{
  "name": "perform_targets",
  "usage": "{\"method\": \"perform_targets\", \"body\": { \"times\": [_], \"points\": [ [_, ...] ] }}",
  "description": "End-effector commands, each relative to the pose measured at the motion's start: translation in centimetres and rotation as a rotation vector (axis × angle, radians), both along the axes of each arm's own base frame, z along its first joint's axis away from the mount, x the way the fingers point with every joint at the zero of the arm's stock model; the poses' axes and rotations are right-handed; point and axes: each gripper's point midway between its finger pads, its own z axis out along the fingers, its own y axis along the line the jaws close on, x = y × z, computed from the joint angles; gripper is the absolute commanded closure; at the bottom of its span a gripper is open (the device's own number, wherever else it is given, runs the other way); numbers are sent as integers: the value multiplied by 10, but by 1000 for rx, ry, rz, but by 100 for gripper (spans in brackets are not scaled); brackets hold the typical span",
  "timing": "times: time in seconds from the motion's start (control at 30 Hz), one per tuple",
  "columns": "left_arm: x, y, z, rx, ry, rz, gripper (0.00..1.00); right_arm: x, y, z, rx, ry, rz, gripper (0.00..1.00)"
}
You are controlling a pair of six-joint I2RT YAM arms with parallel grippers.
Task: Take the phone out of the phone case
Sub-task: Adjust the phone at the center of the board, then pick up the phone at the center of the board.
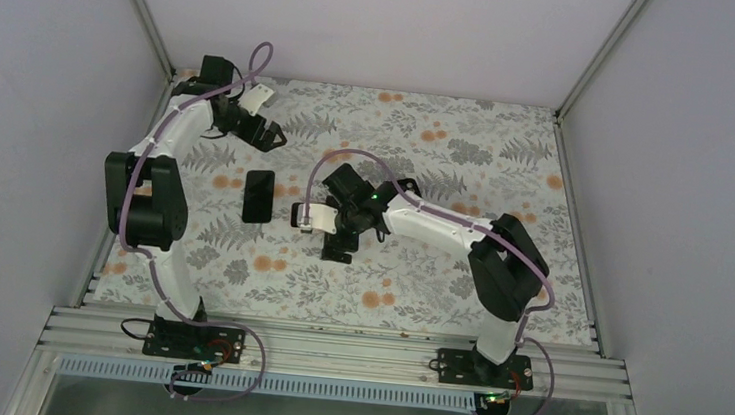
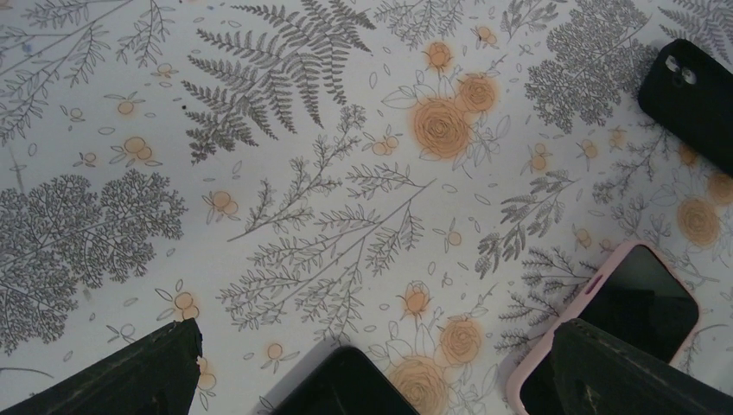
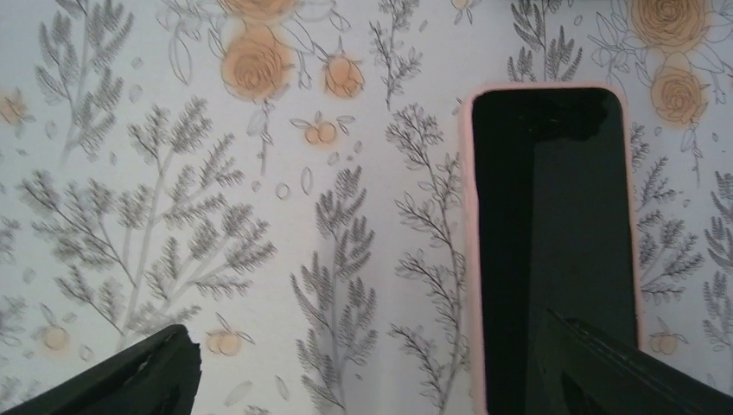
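Observation:
The phone in the pink case [image 3: 553, 233] lies screen up on the flowered table. My right gripper [image 3: 367, 333] is open above the table. Its right finger [image 3: 622, 372] hangs over the near end of the cased phone and its left finger [image 3: 130, 372] is over bare table. The pink case also shows at the lower right of the left wrist view [image 2: 640, 298], partly behind a finger. In the top view the right gripper [image 1: 321, 234] hides it. My left gripper [image 1: 267, 137] is open and empty at the far left.
A bare black phone [image 1: 258, 196] lies between the two grippers. The left wrist view shows a black slab [image 2: 346, 385] at its bottom edge and a black back with camera lenses [image 2: 691, 95] at the top right. Walls close in the table on three sides.

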Motion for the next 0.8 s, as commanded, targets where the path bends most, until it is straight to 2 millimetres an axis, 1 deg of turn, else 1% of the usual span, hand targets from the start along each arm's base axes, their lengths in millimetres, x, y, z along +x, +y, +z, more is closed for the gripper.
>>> {"method": "perform_targets", "body": {
  "times": [0.0,0.07,0.13,0.23,0.37,0.53,0.63,0.77],
  "points": [
    [-7,1,11,-2,-46,-12,0,24,-16,-9,-19,-49,84,0],
    [-7,3,12,8,-58,-1,0,37,-22,-12,-6,-61,123,0],
    [-8,5,14,15,-74,9,0,54,-23,-13,2,-73,109,0],
    [-9,6,15,9,-79,15,0,68,-21,-18,-8,0,102,0],
    [-9,7,13,6,-76,16,0,70,-14,-24,-4,116,111,0],
    [-8,10,11,5,-75,20,0,75,-4,-31,11,172,104,0],
    [-9,10,10,4,-73,17,0,76,-4,-36,3,210,99,0],
    [-9,11,8,2,-72,20,0,83,-8,-41,-12,214,76,0]
  ]
}}
